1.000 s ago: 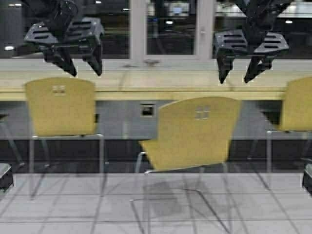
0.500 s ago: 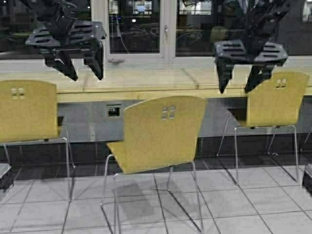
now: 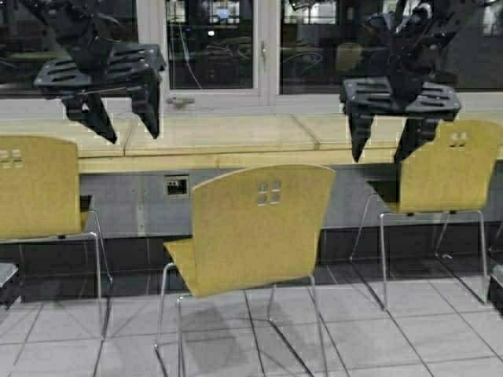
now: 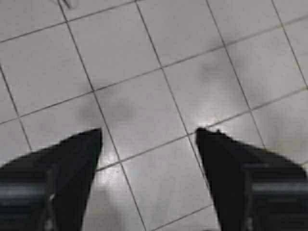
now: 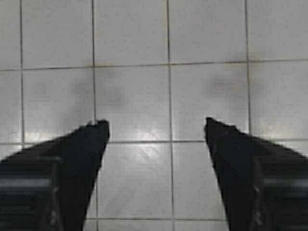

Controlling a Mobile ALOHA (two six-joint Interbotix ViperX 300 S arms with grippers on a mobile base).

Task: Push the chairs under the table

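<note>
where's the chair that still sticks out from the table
In the high view the middle chair stands centre frame, pulled back from the table and turned at an angle, between the two chairs at left and right.

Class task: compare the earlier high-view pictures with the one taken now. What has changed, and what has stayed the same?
The robot's base has driven, so the whole scene has slid left in the high view: the middle chair now sits left of centre, and the right chair shows fully. Both grippers, left and right, stay raised, open and empty. No chair has been pushed under the table.

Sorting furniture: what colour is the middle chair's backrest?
Yellow-tan middle chair, clearest in the high view.
</note>
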